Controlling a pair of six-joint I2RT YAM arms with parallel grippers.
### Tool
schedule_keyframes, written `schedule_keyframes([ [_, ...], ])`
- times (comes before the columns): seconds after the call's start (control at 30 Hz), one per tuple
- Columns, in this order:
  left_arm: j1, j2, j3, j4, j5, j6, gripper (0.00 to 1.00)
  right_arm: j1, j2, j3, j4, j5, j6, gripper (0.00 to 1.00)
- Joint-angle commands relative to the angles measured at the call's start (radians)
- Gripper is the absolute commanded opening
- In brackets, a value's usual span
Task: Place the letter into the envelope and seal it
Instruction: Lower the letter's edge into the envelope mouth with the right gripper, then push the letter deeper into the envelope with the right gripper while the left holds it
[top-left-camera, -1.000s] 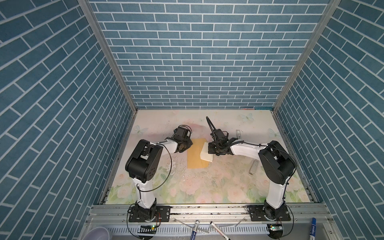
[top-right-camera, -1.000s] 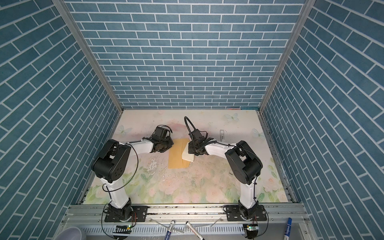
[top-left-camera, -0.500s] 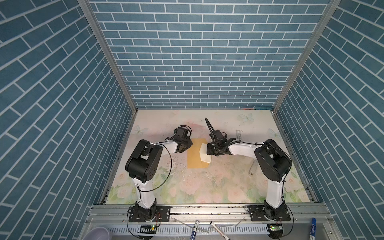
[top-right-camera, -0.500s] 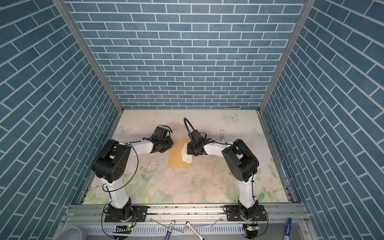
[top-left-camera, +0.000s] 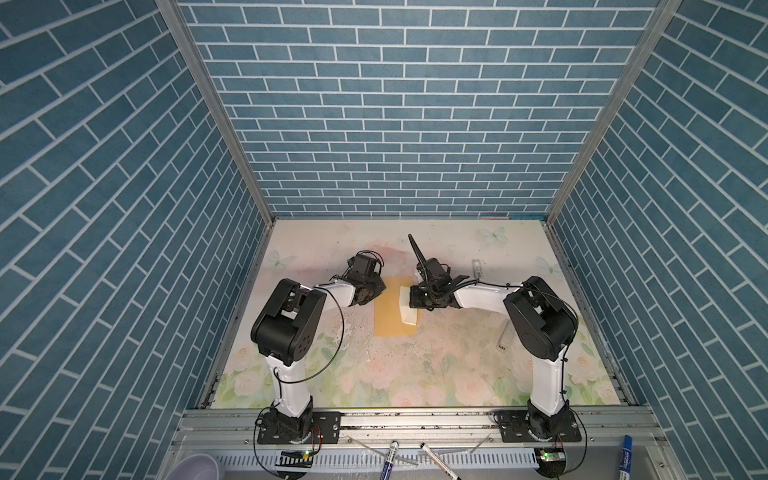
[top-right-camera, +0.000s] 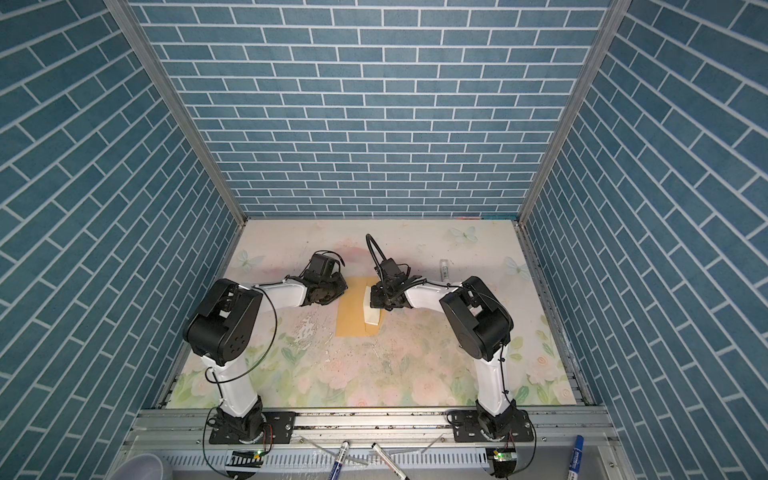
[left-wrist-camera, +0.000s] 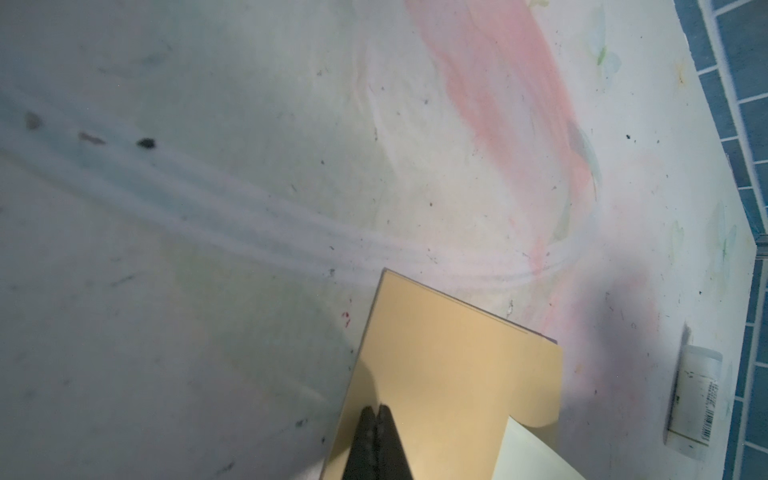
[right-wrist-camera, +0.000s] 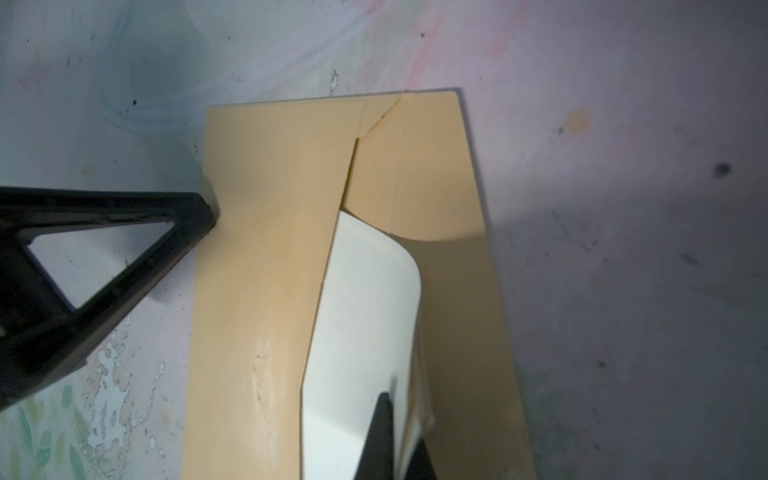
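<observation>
Since a second ago the right gripper (top-left-camera: 413, 300) has crept leftward across the surface (top-left-camera: 457, 374), carrying the letter (top-left-camera: 408, 316) further over the envelope (top-left-camera: 386, 316), while the left gripper (top-left-camera: 379, 287) has not shifted. We see the right jaws pinching the cream sheet's near edge. The sheet bows upward, and its far long edge appears tucked under the envelope's upper panel. The left jaws are pressed together with nothing between them, their tip bearing down on the envelope's left edge. The envelope lies flat near the middle of the surface. We judge 2 risks. The bowed sheet could buckle or crease if pushed on against the pocket's inner fold. The envelope could also skid leftward or swivel if that single pinning tip slips off. The surface is a worn floral print, scuffed and flaking near the envelope, with a white labelled tube (top-left-camera: 478, 269) toward the far right corner. Blue brick-pattern walls (top-left-camera: 395, 124) close 3 sides, and marker pens (top-left-camera: 390, 459) lie beyond the near edge.
</observation>
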Motion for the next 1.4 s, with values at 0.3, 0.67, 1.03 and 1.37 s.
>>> schedule_keyframes([
  [0.3, -0.017, 0.066, -0.041, -0.103, 0.013, -0.004, 0.00, -0.002, 0.080, 0.090, 0.008, -0.078, 0.030, 0.00],
  [0.67, -0.020, 0.067, -0.039, -0.101, 0.014, -0.007, 0.00, -0.002, 0.123, 0.132, -0.005, -0.121, 0.036, 0.00],
  [1.03, -0.021, 0.064, -0.046, -0.103, 0.005, -0.004, 0.00, -0.024, 0.077, 0.158, -0.115, -0.105, 0.030, 0.07],
  [1.37, -0.020, 0.059, -0.051, -0.101, 0.001, -0.003, 0.00, -0.046, -0.013, 0.144, -0.233, -0.037, 0.005, 0.40],
])
